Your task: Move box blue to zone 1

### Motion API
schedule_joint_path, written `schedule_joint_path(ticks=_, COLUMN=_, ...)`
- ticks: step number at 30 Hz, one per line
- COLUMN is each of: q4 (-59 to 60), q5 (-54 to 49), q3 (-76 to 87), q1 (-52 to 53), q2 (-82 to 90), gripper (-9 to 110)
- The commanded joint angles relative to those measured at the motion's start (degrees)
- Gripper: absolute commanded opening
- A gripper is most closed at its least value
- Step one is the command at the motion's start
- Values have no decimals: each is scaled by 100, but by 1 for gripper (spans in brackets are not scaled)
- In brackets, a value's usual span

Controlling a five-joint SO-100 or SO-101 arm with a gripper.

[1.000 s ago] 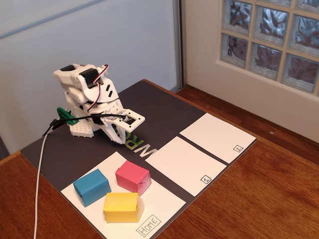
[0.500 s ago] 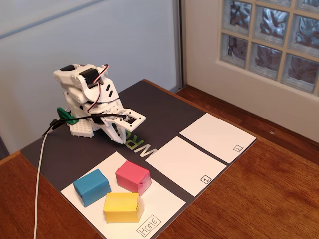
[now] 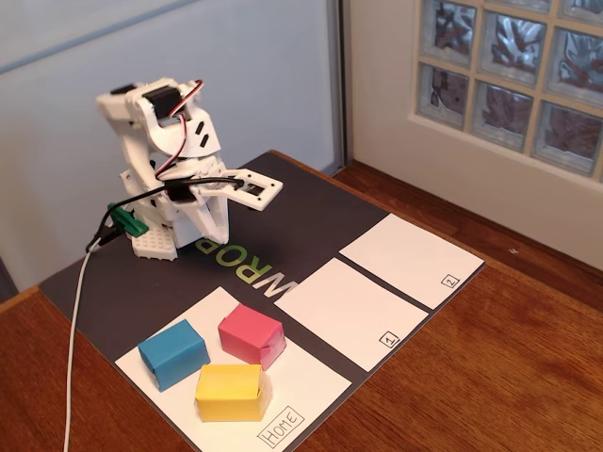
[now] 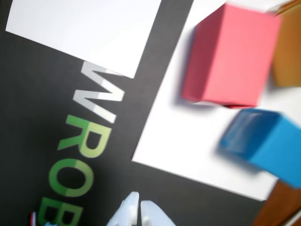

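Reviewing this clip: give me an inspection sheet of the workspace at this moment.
Surface: dark mat on a wooden table.
Job's things: blue box on the Home sheet; zone 1 bare.
Clutter: pink box, yellow box, zone 2 sheet.
End effector: raised over the mat, fingertips together, holding nothing.
Cables: white cable trailing off the table's front edge.
Surroundings: glass-block window, pale wall panel.
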Motion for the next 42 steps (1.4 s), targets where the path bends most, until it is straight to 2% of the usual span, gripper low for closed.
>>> schedule_joint_path(ticks=1, q4=114, q5=-483, q3=-1327, q1=193, q2=-905, gripper=0)
schedule_joint_path(ticks=8, q4=1292, q5=-2531, q3=-4131, q1=712, q2=-3032, gripper=0)
schedule_joint_path(ticks=12, q4=1784, q5=-3533, q3=-5071, q1=958, q2=-3683, gripper=0)
schedule_joint_path(ticks=19, q4=2109, q5=-5063, q3=-5704, q1=1380, q2=-4430, gripper=0)
schedule_joint_path(ticks=29, q4=1907, q5=-7242, q3=-5757, q1=1854, q2=-5229, gripper=0)
schedule_joint_path(ticks=35, q4=2083, q5=-8165, q3=-6442, q1=2109, q2=-6003, gripper=0)
schedule_joint_path(ticks=42, q4=2021, q5=-8596, q3=-7181, q1=2347, q2=-6724, gripper=0)
